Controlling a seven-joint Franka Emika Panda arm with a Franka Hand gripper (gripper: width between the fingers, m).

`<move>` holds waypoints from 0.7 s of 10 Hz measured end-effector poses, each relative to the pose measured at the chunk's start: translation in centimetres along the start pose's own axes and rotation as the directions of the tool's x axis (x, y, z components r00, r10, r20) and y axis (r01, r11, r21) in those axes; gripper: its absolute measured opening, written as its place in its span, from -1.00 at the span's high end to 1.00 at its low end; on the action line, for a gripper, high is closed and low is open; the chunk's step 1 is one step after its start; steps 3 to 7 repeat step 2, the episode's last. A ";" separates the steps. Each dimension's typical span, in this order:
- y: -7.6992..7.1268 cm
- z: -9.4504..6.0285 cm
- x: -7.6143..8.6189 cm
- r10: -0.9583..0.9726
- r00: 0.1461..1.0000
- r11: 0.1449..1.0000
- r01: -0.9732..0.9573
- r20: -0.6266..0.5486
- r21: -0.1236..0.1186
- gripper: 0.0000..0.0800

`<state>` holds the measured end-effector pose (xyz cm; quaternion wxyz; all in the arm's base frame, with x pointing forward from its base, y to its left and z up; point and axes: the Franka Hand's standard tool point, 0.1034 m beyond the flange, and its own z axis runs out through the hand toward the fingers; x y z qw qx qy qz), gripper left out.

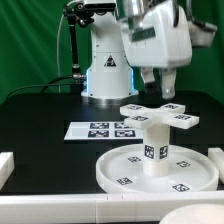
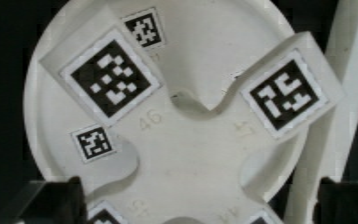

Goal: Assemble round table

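The large rimmed round disc (image 1: 185, 172) lies flat on the black table at the front. The short thick cylinder leg (image 1: 154, 152) stands upright on its centre. The cross-shaped four-armed piece (image 1: 160, 117) sits on top of the leg. My gripper (image 1: 159, 86) hangs just above the cross piece, open and holding nothing. In the wrist view the cross piece (image 2: 202, 120) fills the frame with the disc (image 2: 211, 25) behind it. My gripper (image 2: 197, 200) has its dark fingers (image 2: 51, 200) spread wide on either side of the cross piece's centre.
The marker board (image 1: 100, 130) lies on the table behind the disc, at the exterior view's left. The arm's white base (image 1: 105, 65) stands at the back. White blocks stand at the left edge (image 1: 5, 165), right edge (image 1: 215, 155) and along the front (image 1: 50, 210).
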<state>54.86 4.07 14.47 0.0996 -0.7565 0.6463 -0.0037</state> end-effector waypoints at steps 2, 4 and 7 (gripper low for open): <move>0.0 0.2 0.0 -0.002 1.000 1.000 0.002 -0.001 -0.002 -0.62; 0.0 0.2 0.0 -0.002 1.000 1.000 0.002 -0.001 -0.002 -0.62; 0.0 0.2 0.0 -0.002 1.000 1.000 0.002 -0.001 -0.002 -0.62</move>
